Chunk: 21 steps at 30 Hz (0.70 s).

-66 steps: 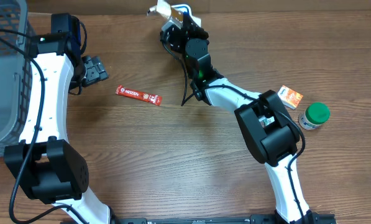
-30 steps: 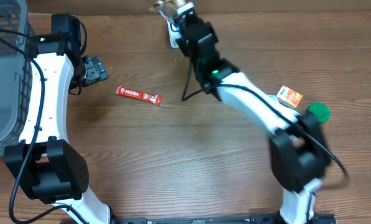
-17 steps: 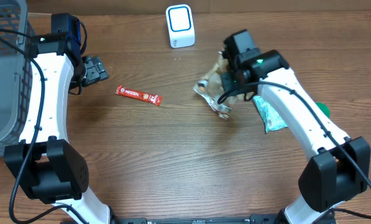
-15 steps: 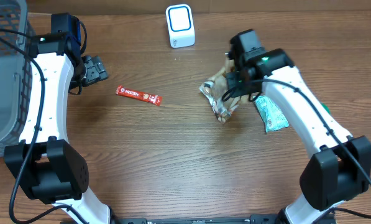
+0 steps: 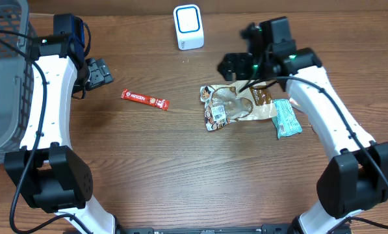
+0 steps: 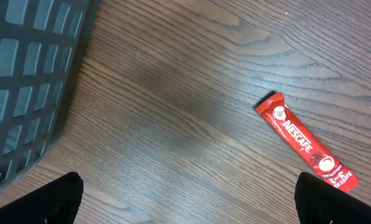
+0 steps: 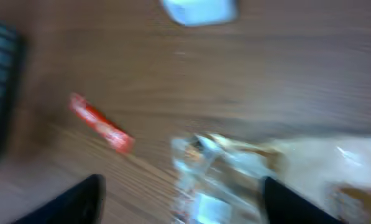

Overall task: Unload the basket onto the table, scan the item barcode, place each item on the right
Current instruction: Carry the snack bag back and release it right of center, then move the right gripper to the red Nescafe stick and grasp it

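Wooden tabletop all round, and the clear snack pouch lay flat on it, right of centre, just on the near side of the right gripper. That gripper's jaws stood wide apart with nothing between them. The pouch's right end met a teal packet. The white scanner sat at the far edge, well apart from the pouch. The left gripper hung spread open and empty, a red Nescafe stick nearby.
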Motion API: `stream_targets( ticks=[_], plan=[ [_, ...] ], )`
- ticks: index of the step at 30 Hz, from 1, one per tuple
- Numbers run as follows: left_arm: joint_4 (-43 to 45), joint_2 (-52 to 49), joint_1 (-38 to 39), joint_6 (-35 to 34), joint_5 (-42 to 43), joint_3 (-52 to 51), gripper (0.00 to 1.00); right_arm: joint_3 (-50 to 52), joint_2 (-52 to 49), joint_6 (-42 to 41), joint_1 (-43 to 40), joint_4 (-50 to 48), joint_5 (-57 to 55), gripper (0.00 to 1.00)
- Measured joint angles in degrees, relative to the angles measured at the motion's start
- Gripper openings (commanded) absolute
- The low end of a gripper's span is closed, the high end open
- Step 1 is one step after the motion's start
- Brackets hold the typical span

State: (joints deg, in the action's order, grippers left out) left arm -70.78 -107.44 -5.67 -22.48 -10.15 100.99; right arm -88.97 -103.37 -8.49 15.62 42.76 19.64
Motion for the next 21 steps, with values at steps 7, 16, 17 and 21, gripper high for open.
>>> stream_targets(
  ticks=[7, 16, 17, 21],
  plan=[
    [0.02, 0.0, 0.0, 0.0, 0.02, 0.0, 1.0, 5.4, 0.0, -4.0, 11.69, -13.94, -0.48, 0.46],
    [0.0, 0.0, 0.0, 0.0, 0.0, 0.0, 1.0, 10.78, -4.83, 0.72, 25.83, -28.17, -13.92, 0.59],
    [0.02, 0.0, 0.0, 0.0, 0.0, 0.0, 1.0, 10.78, -6.21, 1.86, 26.97, -29.38, -15.08, 0.59],
    [0.0, 0.0, 0.0, 0.0, 0.0, 0.0, 1.0, 10.82, -10.38, 3.85, 28.85, -31.54, -17.27, 0.59]
  ],
)
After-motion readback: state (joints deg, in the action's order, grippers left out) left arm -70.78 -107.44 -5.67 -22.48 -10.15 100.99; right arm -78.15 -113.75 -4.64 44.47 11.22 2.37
